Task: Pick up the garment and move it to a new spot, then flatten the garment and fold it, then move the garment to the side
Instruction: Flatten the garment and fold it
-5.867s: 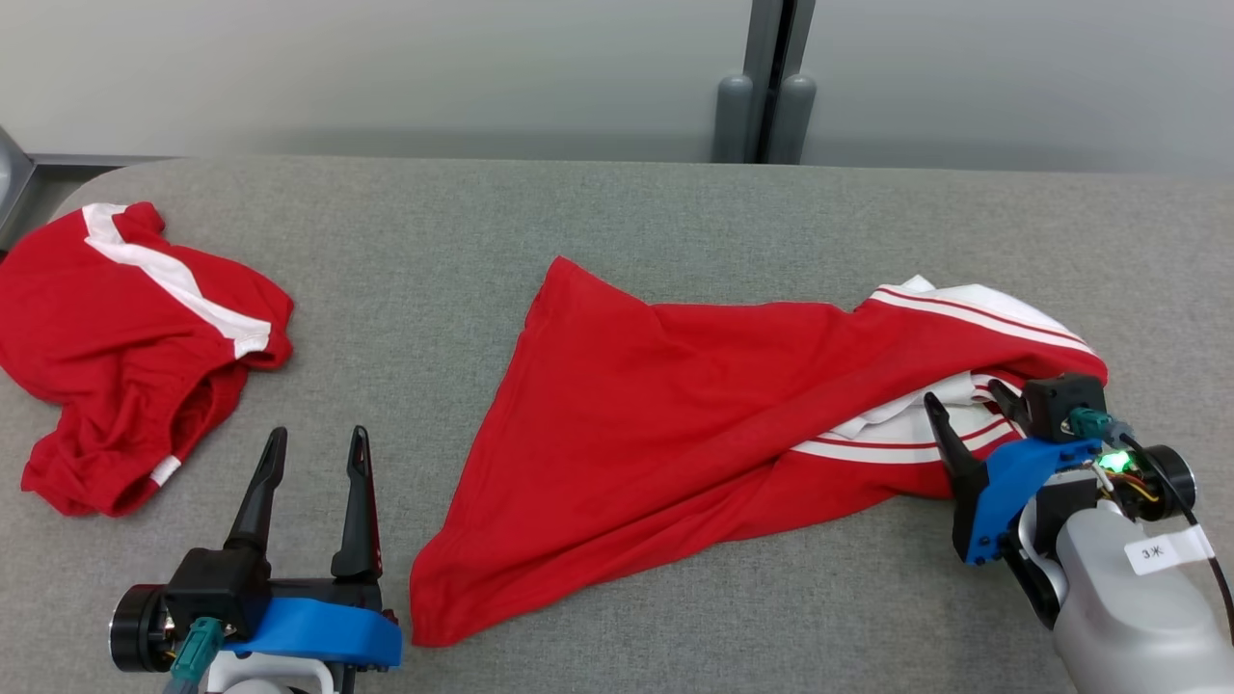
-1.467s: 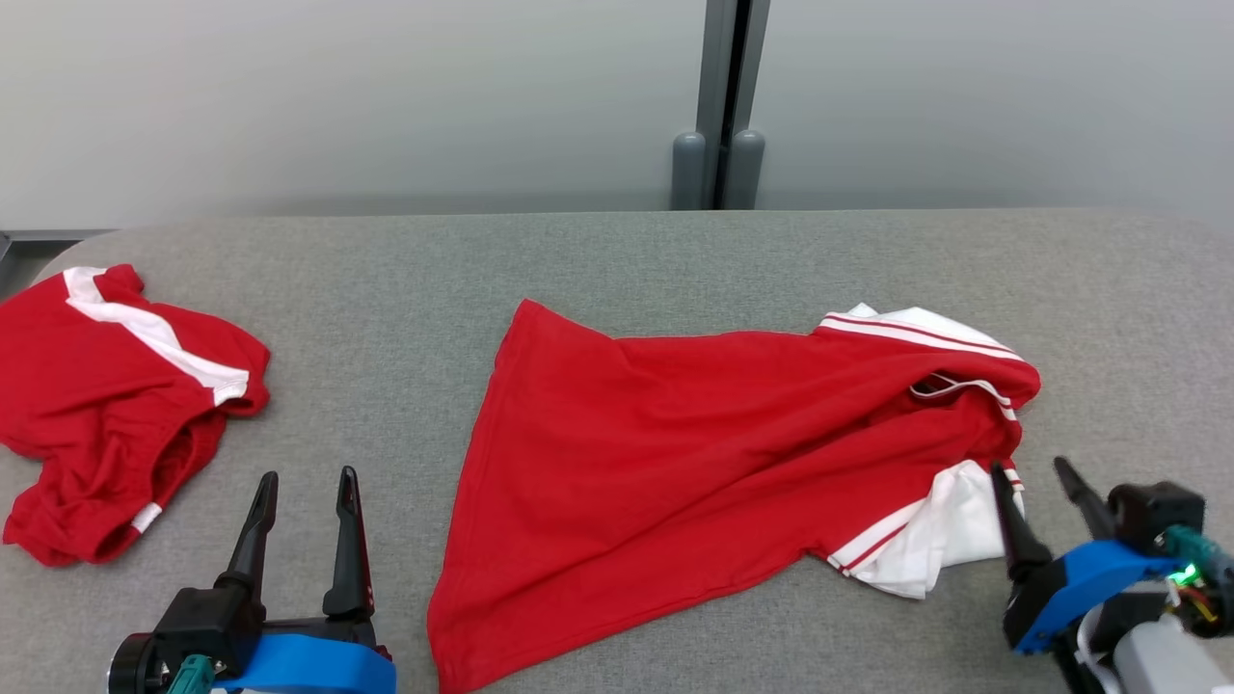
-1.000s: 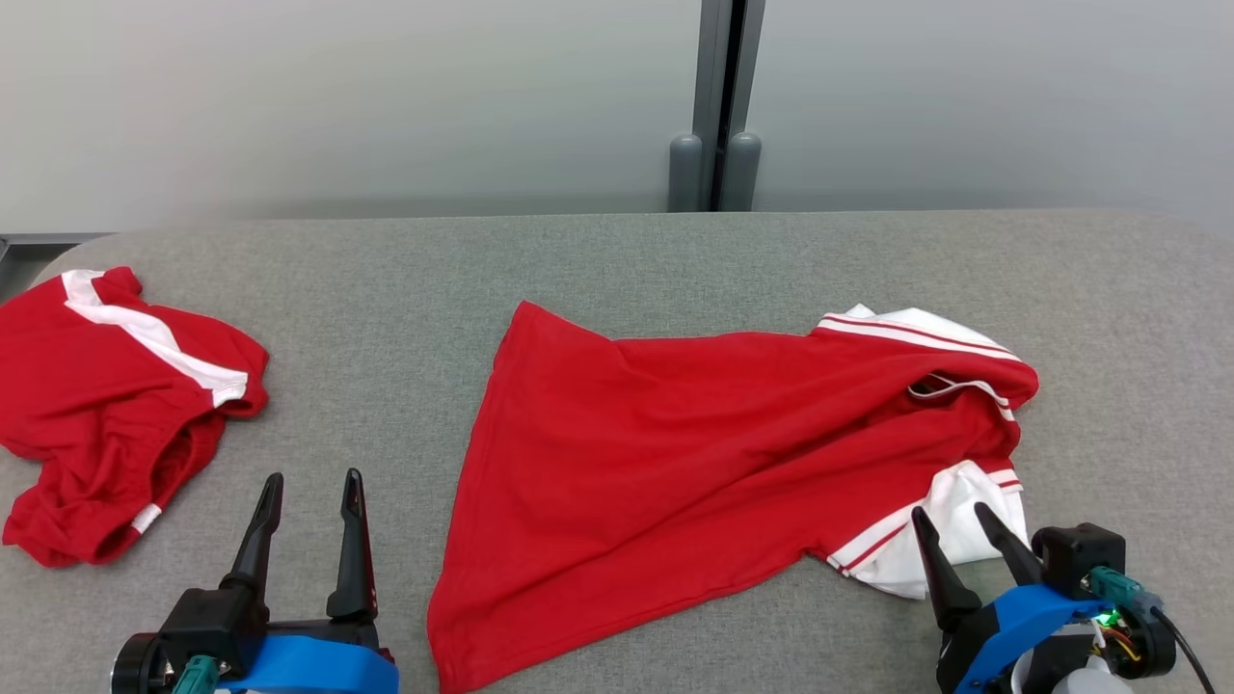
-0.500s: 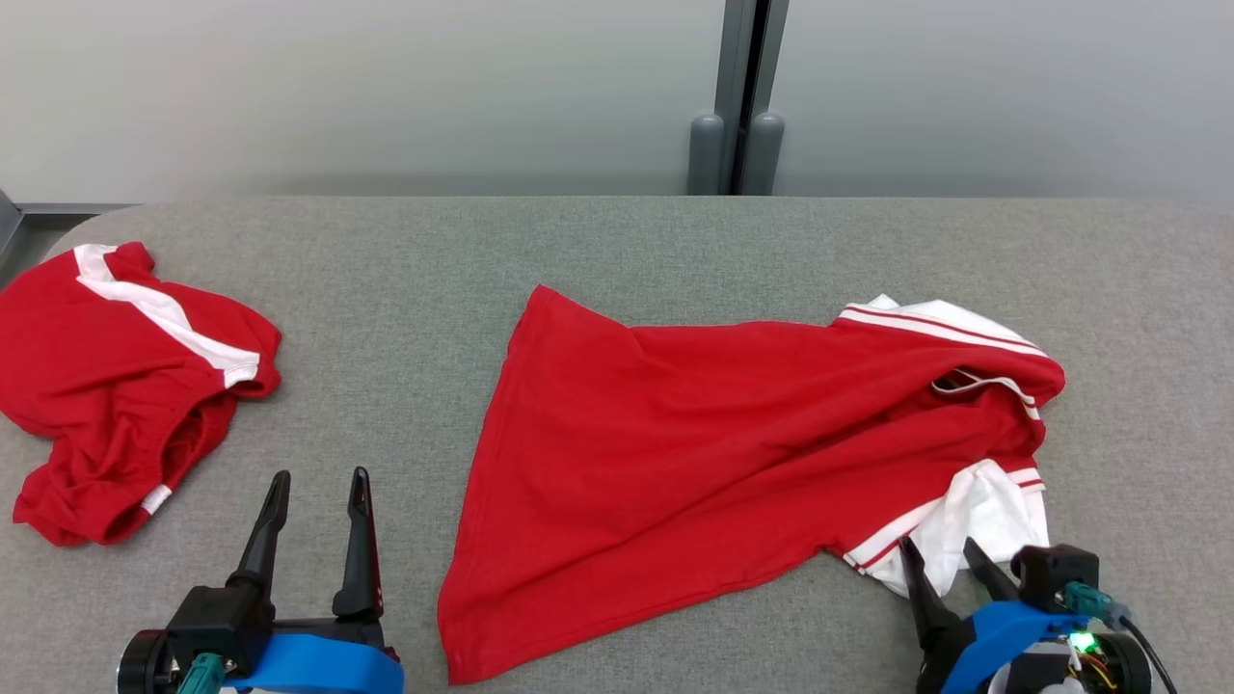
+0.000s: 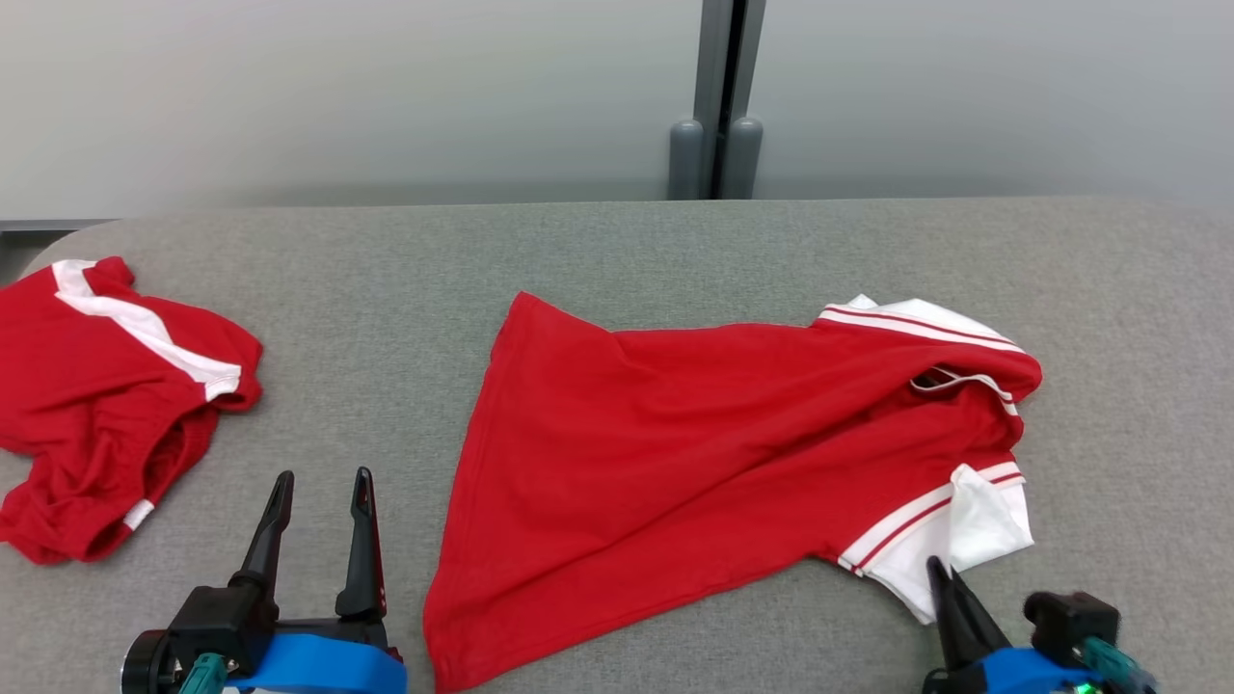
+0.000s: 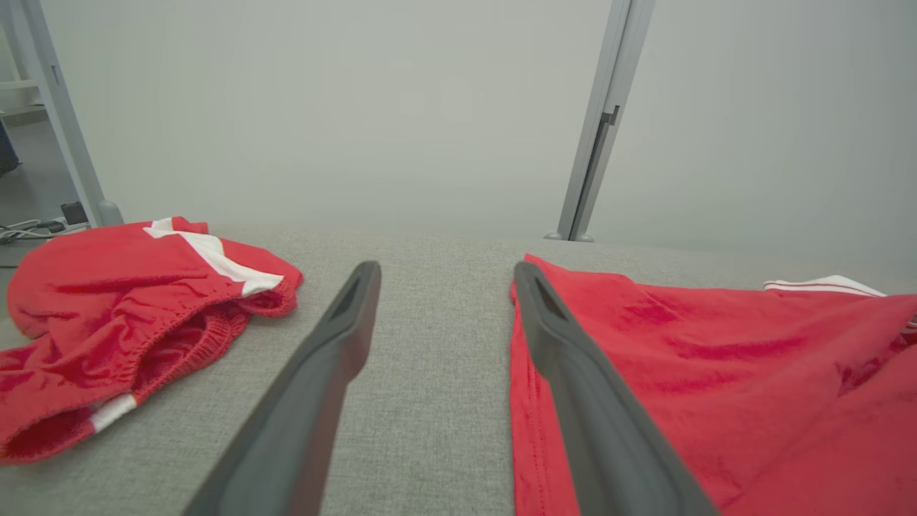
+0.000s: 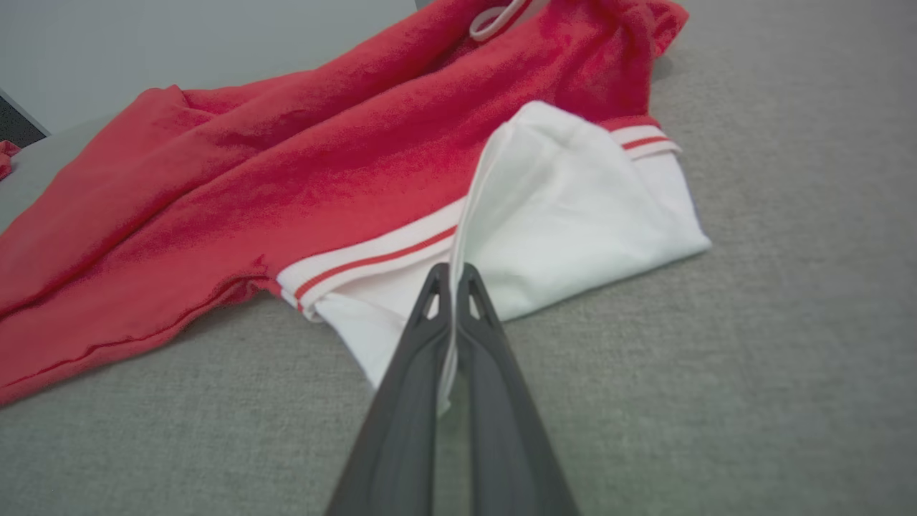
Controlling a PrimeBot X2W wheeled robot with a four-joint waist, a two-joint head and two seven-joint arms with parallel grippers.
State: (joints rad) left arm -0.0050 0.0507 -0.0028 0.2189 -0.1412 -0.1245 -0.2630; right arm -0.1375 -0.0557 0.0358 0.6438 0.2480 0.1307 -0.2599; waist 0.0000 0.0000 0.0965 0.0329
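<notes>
Right wrist view shows us our right claw (image 7: 451,271) clamped on the white sleeve of the garment (image 7: 215,165); head view adds our left claw (image 5: 322,475), spread apart over the table (image 5: 617,251).

Soft, even light — sharp head view.
You get faint shadows; wrist views bow at the edges — the left gripper (image 6: 445,267) blurs close up.

right gripper (image 7: 450,276) pinching white sleeve (image 7: 573,208) edge — red garment (image 7: 286,165)

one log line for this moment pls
right gripper: shut on white sleeve of red shirt | left gripper: open, empty | shirt: unfolded on grey table
</notes>
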